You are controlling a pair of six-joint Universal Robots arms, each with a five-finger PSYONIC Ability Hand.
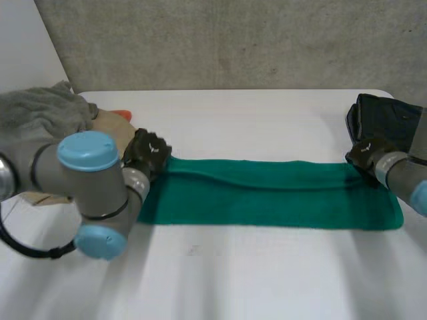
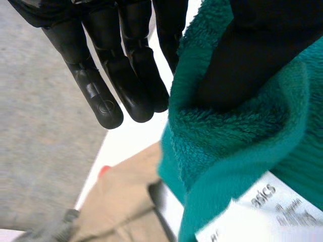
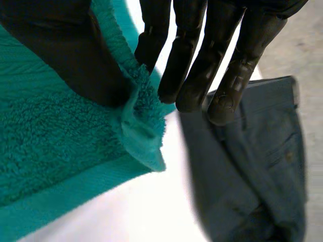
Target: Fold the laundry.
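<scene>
A green towel (image 1: 267, 200) lies stretched in a long band across the white table (image 1: 253, 280), with one long edge doubled over. At its far left corner my left hand (image 1: 148, 153) pinches the cloth. In the left wrist view the towel (image 2: 227, 146) wraps round the thumb (image 2: 252, 50) beside straight fingers (image 2: 126, 75), and a white label (image 2: 262, 206) hangs from the hem. At the far right corner my right hand (image 1: 365, 155) holds on. There the thumb (image 3: 60, 45) presses the towel's corner (image 3: 141, 126) against a finger (image 3: 151, 45).
A grey cloth heap (image 1: 40, 110) and a tan garment (image 1: 110, 125) with an orange bit (image 1: 121, 115) lie at the back left, close to my left arm (image 1: 87, 193). A dark blue garment (image 1: 387, 117) sits at the back right, just past my right fingertips (image 3: 222, 106).
</scene>
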